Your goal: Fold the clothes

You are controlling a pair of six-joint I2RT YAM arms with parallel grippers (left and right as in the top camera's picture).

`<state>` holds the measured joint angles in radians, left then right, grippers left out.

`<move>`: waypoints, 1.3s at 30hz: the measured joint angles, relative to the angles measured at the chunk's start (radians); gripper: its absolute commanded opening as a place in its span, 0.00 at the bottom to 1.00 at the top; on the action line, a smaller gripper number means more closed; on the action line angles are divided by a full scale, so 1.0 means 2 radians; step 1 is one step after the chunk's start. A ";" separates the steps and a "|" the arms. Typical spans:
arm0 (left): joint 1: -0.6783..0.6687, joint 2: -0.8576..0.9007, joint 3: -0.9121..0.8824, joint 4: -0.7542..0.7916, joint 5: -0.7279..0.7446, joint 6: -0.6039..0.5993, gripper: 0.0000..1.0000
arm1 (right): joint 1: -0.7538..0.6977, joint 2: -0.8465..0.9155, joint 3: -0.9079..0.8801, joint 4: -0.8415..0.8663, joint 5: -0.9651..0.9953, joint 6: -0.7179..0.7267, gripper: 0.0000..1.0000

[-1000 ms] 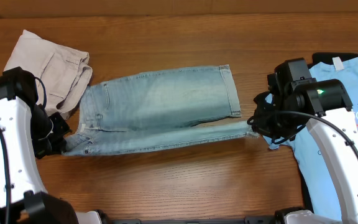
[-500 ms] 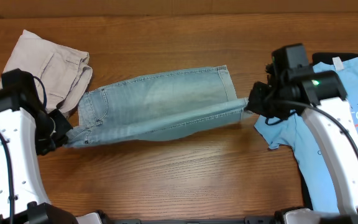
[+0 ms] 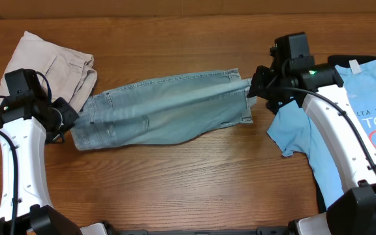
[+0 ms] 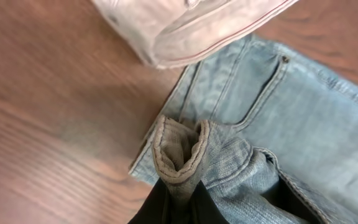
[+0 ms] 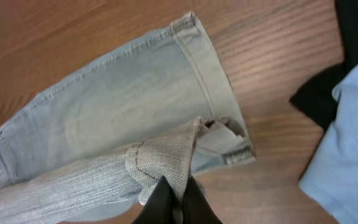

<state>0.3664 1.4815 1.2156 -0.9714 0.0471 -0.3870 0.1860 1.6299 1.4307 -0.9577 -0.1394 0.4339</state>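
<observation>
Right now my left hand (image 3: 66, 121) is pinching the waistband end of the denim shorts (image 3: 162, 108). In the left wrist view a folded lip of waistband, its paler inside showing, stands up between my dark fingers (image 4: 149, 210). Beyond my fingertips there, the front pocket seam and its rivet lie flat on the denim. The beige shorts (image 3: 47, 65) sit bunched just past that hand, on the far side. Their nearest edge overlaps or touches the denim waist corner; I cannot tell which.

My right hand (image 3: 252, 88) is pinching the other end of the denim shorts, at the leg hems. In the right wrist view my fingers (image 5: 161, 200) close on a bunched fold of one leg, turned so that its lighter reverse side faces up. The other leg lies spread on the tabletop (image 3: 175, 183) beyond that fold, its stitched hem just ahead of my fingertips.

Between my two hands the denim shorts stretch across the tabletop as one long band, one leg drawn over the other. A sleeve of the sky-blue T-shirt (image 3: 344, 130) lies just beside my right hand, on the side away from the denim. A black garment (image 5: 319, 93) shows at the edge of that T-shirt.
</observation>
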 measured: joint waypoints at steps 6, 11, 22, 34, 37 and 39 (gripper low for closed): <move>-0.005 0.022 0.000 0.013 0.006 0.000 0.09 | 0.000 0.033 0.000 0.012 0.009 0.000 0.04; -0.013 0.064 0.000 0.022 0.004 0.000 0.09 | 0.000 0.064 0.000 0.013 0.018 0.002 0.04; -0.008 0.119 0.000 0.089 -0.008 0.010 0.91 | -0.012 0.074 0.001 0.077 0.060 -0.023 0.89; -0.007 0.120 0.095 -0.039 0.021 0.098 0.95 | -0.015 0.074 -0.022 0.025 0.066 -0.049 0.68; -0.008 0.120 0.095 -0.043 0.031 0.107 0.92 | -0.015 0.075 -0.067 0.080 0.028 -0.085 0.67; -0.013 0.120 0.095 -0.046 0.043 0.117 0.90 | -0.015 0.077 -0.090 0.111 -0.004 -0.108 0.61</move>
<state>0.3412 1.7206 1.4059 -1.0634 0.1333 -0.1528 0.1558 1.7832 1.2514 -0.7353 -0.1482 0.2188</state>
